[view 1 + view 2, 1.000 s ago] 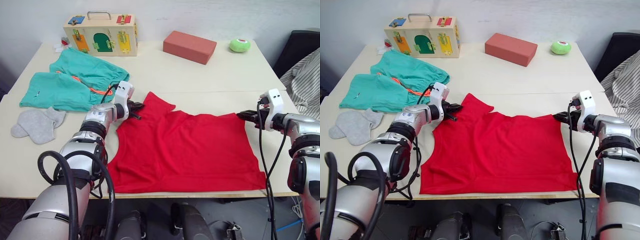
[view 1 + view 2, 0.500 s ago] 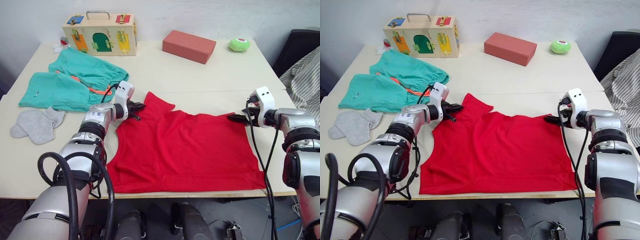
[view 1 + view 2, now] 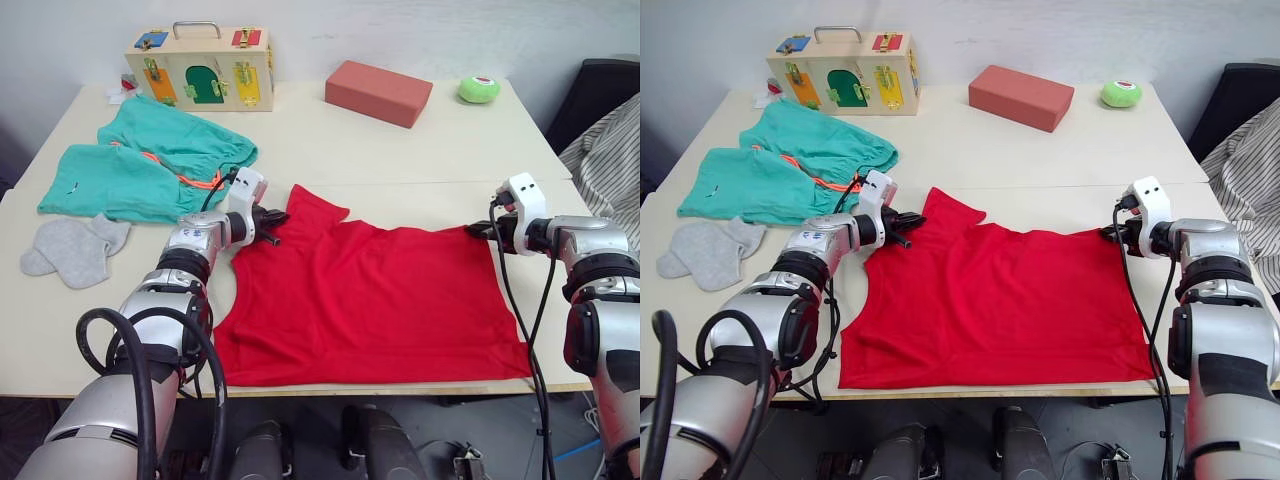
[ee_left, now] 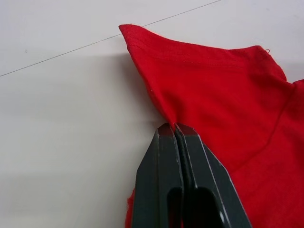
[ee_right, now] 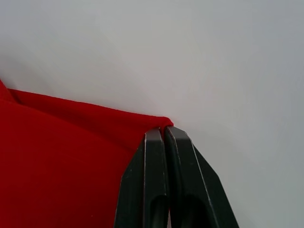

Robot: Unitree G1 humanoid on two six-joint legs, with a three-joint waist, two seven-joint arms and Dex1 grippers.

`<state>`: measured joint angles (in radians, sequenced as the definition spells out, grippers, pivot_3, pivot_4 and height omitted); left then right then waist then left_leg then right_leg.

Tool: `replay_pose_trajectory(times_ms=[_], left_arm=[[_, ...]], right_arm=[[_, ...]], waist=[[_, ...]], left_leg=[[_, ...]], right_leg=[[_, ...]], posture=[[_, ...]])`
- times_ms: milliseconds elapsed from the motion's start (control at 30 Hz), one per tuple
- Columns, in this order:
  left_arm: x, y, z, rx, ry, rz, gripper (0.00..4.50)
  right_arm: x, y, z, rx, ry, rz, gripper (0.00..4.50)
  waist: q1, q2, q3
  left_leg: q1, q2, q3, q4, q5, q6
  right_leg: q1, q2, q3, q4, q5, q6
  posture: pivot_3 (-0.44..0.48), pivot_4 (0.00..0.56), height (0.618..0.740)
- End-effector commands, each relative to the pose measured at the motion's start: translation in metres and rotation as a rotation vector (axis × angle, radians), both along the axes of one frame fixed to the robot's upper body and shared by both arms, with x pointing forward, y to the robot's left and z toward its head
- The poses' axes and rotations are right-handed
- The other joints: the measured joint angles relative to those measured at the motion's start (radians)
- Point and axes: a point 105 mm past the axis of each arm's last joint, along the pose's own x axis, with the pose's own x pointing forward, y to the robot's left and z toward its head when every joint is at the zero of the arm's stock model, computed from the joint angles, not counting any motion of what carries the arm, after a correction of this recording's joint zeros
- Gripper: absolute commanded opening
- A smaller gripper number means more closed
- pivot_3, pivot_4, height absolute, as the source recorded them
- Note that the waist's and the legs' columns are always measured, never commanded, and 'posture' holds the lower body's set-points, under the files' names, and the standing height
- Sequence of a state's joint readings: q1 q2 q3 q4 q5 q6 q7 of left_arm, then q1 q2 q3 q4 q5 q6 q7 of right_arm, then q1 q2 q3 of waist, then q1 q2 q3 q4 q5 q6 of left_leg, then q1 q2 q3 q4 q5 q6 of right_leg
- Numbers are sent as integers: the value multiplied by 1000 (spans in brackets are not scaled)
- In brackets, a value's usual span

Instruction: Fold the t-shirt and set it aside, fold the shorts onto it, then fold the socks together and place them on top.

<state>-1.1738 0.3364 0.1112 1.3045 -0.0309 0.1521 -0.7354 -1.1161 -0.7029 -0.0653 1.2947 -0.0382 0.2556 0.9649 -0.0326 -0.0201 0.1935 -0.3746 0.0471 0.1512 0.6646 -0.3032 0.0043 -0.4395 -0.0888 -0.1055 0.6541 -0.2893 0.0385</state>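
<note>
T-shirt (image 3: pixel 370 300) lies spread flat and bright red at the near table edge, first fold just starting; left gripper (image 4: pixel 175 128) is pinched tight on the sleeve edge, right gripper (image 5: pixel 164 130) clamped on the far corner — next, I'd judge, both pull apart to straighten the shirt

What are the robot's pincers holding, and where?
Both pinch the bright red cloth t-shirt: the left pincer at its sleeve edge, the right pincer at its far corner.
</note>
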Motion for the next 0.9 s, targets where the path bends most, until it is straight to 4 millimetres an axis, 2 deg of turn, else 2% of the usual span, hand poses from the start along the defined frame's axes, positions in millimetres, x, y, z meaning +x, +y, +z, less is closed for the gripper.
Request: replay_pose_trajectory(times_ms=[33, 267, 433, 667, 900], left_arm=[[3, 6, 23, -31, -82, -6, 0], [3, 12, 36, -87, -121, -16, 0], [0, 21, 35, -89, -121, -14, 0], [-2, 29, 28, -81, -108, -5, 0], [-8, 34, 23, -80, -99, -36, 0]], right_arm=[[2, -8, 27, 27, -105, -2, 47], [-7, -25, 49, 64, -198, 7, 47], [-19, -29, 51, 144, -224, 66, 47], [-30, -39, 32, 165, -188, 52, 47], [-51, -38, 9, 213, -94, 120, 47]], waist=[[-1, 0, 0], [0, 0, 0], [0, 0, 0], [1, 0, 0], [2, 0, 0]], left_leg=[[0, 0, 0, 0, 0, 0], [-1, 0, 1, 0, 0, 0], [-1, 0, 1, 0, 0, 0], [-1, 0, 2, 0, 0, 0], [-1, 0, 2, 1, 0, 0]], right_leg=[[0, 0, 0, 0, 0, 0], [-2, 0, 0, 0, 0, 0], [-2, 0, 0, 0, 0, 0], [-2, 1, -1, 0, 0, 0], [-2, 1, -1, 0, 0, 0]], posture=[[0, 150, 740], [0, 150, 740], [0, 150, 740], [0, 150, 740], [0, 150, 740]])
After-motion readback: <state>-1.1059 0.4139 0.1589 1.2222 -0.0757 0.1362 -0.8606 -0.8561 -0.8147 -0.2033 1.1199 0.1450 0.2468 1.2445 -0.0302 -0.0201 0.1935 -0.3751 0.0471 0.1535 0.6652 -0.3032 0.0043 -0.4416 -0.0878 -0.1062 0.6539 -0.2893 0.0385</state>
